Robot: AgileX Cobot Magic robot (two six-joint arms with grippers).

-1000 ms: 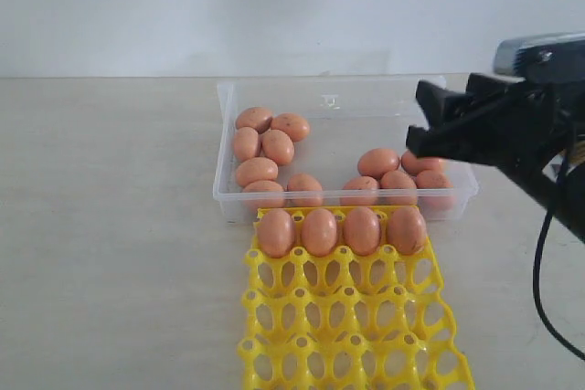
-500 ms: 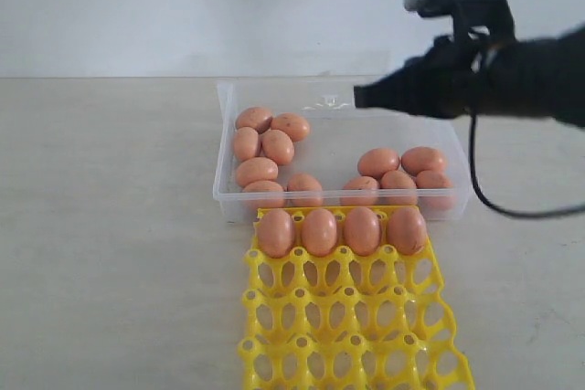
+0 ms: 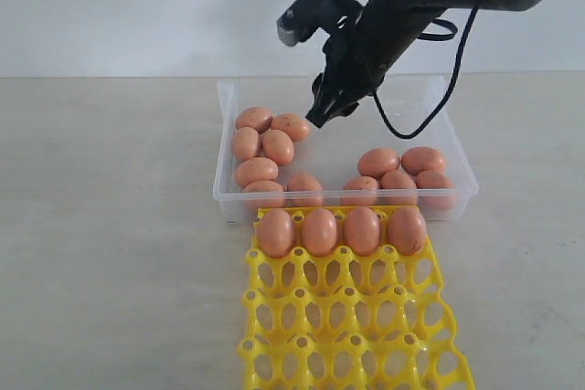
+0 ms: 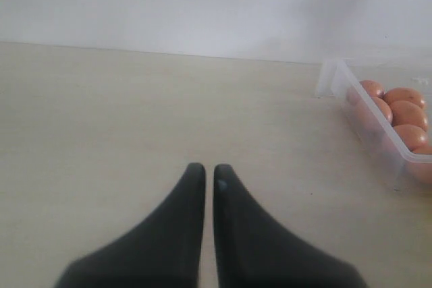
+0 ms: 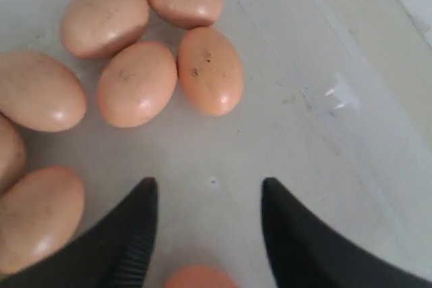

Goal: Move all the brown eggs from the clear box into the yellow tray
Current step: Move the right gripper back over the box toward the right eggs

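On your left, the left gripper (image 4: 204, 170) is idling low over the pale table (image 4: 101, 112). Its black fingers are drawn almost together and gripping nothing, and the shallow see-through plastic box (image 3: 222, 191) is lying off to one side of it.

Moving right, the smooth orange-brown eggs (image 3: 265, 148) are lying in two clusters on the box floor. Four more are sitting in the row nearest the box of the bright yellow lattice egg tray (image 3: 356, 317), which is lying just in front of the box.

What is changing is the right gripper (image 3: 322, 114). A second ago it was over the box's right end, and it is now hanging over the left cluster with its tips pointing down. Its dark fingers (image 5: 135, 234) are standing apart with nothing between them. An egg cut off at the edge of the wrist view may be lying beneath it, but that is unclear.

No egg has shifted, so you are most likely lining up the fifth pick.
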